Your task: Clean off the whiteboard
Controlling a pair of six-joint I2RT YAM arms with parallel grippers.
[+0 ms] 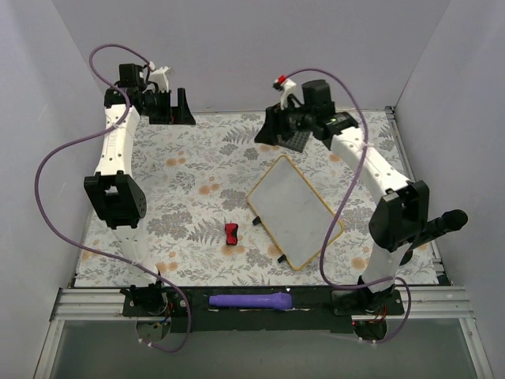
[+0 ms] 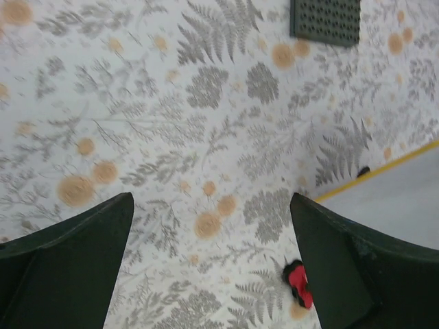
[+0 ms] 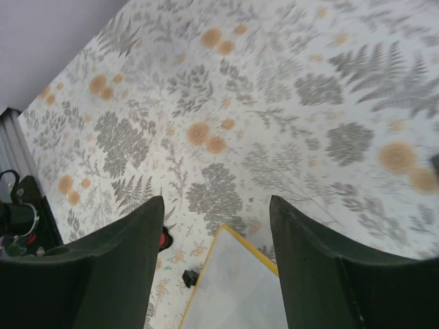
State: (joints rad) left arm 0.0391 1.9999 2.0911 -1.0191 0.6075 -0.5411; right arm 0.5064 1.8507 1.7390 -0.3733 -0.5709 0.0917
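Note:
The whiteboard [image 1: 294, 212] lies tilted on the floral tablecloth right of centre, its white face showing no writing. Its corner shows in the left wrist view [image 2: 401, 202] and in the right wrist view [image 3: 236, 291]. A small red and black block [image 1: 231, 233] lies left of the board; it also shows in the left wrist view [image 2: 299, 284] and the right wrist view [image 3: 164, 239]. My left gripper [image 1: 181, 106] is open and empty, high at the back left [image 2: 211, 199]. My right gripper [image 1: 268, 130] is open and empty above the board's far corner [image 3: 217, 200].
A dark grey studded plate [image 1: 302, 142] lies at the back under the right arm, also in the left wrist view [image 2: 326, 20]. A purple marker-like object [image 1: 248, 300] rests on the front rail. Grey walls enclose the table on three sides.

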